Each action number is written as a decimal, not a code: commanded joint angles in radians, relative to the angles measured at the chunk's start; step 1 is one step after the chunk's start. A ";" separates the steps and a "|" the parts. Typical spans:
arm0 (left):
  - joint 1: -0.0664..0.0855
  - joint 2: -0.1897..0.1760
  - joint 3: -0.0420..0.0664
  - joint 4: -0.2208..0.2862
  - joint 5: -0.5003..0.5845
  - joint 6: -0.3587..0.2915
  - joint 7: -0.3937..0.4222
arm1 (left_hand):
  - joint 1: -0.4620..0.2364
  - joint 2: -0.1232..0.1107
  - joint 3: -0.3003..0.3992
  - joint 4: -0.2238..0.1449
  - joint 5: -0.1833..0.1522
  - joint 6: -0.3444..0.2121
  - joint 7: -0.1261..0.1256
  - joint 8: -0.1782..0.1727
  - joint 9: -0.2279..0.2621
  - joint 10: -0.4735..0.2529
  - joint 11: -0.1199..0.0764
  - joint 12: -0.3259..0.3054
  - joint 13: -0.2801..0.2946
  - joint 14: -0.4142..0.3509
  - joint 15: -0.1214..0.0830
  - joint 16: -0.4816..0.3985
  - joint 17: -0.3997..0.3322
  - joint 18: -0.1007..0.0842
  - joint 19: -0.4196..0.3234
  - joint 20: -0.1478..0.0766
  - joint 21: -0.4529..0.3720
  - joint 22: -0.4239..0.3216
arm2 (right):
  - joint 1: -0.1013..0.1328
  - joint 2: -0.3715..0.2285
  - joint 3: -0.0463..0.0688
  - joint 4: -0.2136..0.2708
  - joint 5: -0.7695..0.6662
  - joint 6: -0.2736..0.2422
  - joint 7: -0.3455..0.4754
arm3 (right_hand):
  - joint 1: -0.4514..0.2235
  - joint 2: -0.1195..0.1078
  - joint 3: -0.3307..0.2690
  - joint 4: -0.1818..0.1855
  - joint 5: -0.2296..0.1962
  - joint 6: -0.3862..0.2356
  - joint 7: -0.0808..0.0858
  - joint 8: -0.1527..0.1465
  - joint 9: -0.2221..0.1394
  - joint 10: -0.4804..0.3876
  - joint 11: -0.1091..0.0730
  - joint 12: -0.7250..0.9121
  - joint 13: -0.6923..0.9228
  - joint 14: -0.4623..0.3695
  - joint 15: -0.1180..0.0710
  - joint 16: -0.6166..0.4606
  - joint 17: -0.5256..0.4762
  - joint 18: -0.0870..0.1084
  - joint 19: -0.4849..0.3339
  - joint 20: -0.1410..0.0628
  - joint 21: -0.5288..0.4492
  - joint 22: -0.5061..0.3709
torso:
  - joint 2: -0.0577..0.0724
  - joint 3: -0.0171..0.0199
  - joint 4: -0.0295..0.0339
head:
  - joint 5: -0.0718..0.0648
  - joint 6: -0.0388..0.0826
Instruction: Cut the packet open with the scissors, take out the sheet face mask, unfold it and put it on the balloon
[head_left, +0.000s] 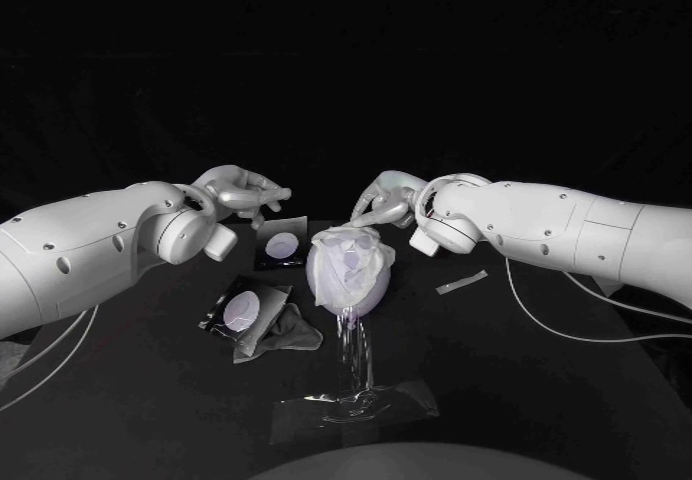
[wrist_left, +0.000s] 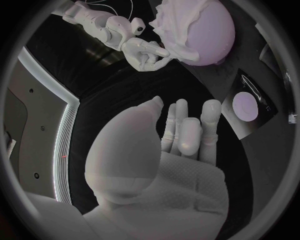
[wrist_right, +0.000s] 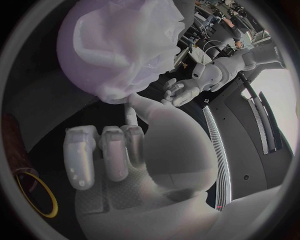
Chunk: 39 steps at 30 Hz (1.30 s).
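Currently the sheet mask (head_left: 351, 252) is lying bunched and wrinkled over the top of the balloon (head_left: 356, 298), which is standing on a clear stand (head_left: 353, 385) in the middle of the black table (head_left: 548, 380). The right hand (head_left: 387, 205) is reaching in at the far upper side of the balloon, with thumb and forefinger tips together at the edge of the mask and the other fingers curling back. Whether it is pinching the sheet or only pressing on it, I cannot tell. The left hand (head_left: 242, 192) is hovering apart from the balloon on the other side, fingers loosely spread and holding nothing. Two packets (head_left: 283, 243) are lying flat on the table beside the balloon, one behind the other. The mask is looking thin, limp and probably damp, so it is likely clinging to itself in folds and tearing if pulled hard. Taking it by its outer edges, one hand on each side, and drawing it gently apart is probably the best way to smooth it. The balloon is light and springy on a slim stand, so any firm push is risking tipping it or rolling it away.
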 joint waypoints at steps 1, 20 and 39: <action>0.004 0.000 0.001 0.003 -0.001 -0.010 0.007 | 0.010 0.000 0.005 0.001 0.002 0.006 0.001 -0.006 -0.001 0.005 0.002 -0.005 -0.001 0.007 0.001 0.004 0.001 0.001 0.007 0.001 0.006 0.002 | 0.000 0.000 0.001 0.002 -0.019 -0.047 0.023 | -0.015 0.004 0.011 -0.003 0.005 0.005 -0.012 0.013 0.055 0.078 -0.008 0.002 0.230 0.104 -0.010 0.003 0.263 -0.014 0.103 -0.003 0.006 0.263 | 0.000 0.0005 -0.0003 | 0.000 0.002; 0.017 -0.001 0.001 0.013 -0.007 -0.017 0.005 | 0.014 0.000 0.007 0.001 0.002 0.007 0.001 -0.006 -0.002 0.005 0.002 -0.006 -0.002 0.007 0.001 0.004 0.000 0.001 0.008 0.001 0.007 0.002 | 0.006 0.015 0.002 -0.019 -0.033 -0.127 -0.027 | -0.029 0.006 0.030 -0.012 0.005 0.000 -0.013 0.026 0.070 0.079 -0.009 0.002 0.230 0.104 -0.011 0.003 0.263 -0.014 0.103 -0.005 0.006 0.263 | 0.004 -0.0003 0.0001 | 0.001 0.001; 0.030 -0.006 0.001 0.042 -0.012 -0.021 0.004 | 0.015 -0.001 0.007 0.001 0.002 0.008 0.001 -0.007 -0.002 0.004 0.002 -0.007 -0.002 0.007 0.000 0.004 0.000 0.001 0.009 0.001 0.008 0.003 | 0.004 0.043 0.002 -0.056 -0.131 -0.104 -0.144 | -0.039 0.005 0.049 -0.024 0.005 -0.007 -0.014 0.037 0.084 0.078 -0.010 0.000 0.229 0.104 -0.011 0.003 0.263 -0.014 0.103 -0.006 0.006 0.263 | 0.009 -0.0013 0.0025 | 0.000 0.004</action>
